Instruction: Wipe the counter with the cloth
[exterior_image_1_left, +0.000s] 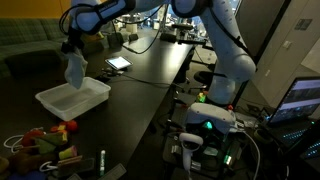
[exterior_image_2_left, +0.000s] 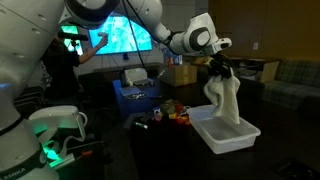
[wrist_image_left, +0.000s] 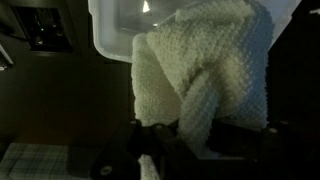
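A pale knitted cloth hangs from my gripper above a white plastic tub on the dark counter. In an exterior view the cloth drapes down with its lower end inside the tub, and the gripper is shut on its top. In the wrist view the cloth fills the middle and right, bunched between my fingers, with the tub's rim behind it.
Colourful toys lie near the counter's front end. A tablet or phone lies further along. A blue box, a person and a lit screen are in the background. The robot's base stands beside the counter.
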